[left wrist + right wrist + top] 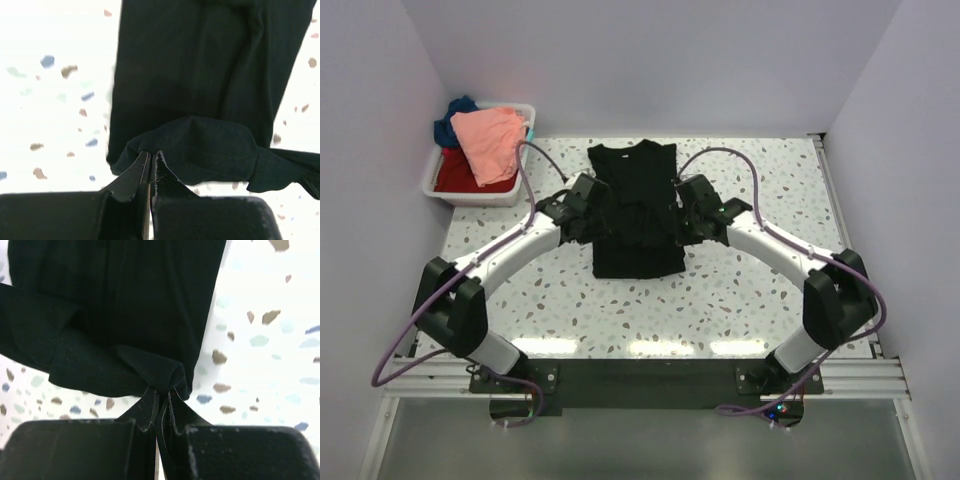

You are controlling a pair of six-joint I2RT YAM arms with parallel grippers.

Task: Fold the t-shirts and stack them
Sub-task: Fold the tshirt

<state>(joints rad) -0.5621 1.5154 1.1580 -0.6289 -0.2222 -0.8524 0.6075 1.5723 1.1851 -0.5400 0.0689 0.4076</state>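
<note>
Surface: speckled white table, plain white walls.
Shirt in hand: black t-shirt, mid-table, collar at the far end.
Left: left gripper, jaws pinched shut on cloth at its left edge.
Right: right gripper, likewise pinched at its right edge.
Waiting: bin far-left of it, holding pink shirt, red shirt, blue shirt.
Advice: move both pinches level and together; let go only once the fold lies flat.
</note>
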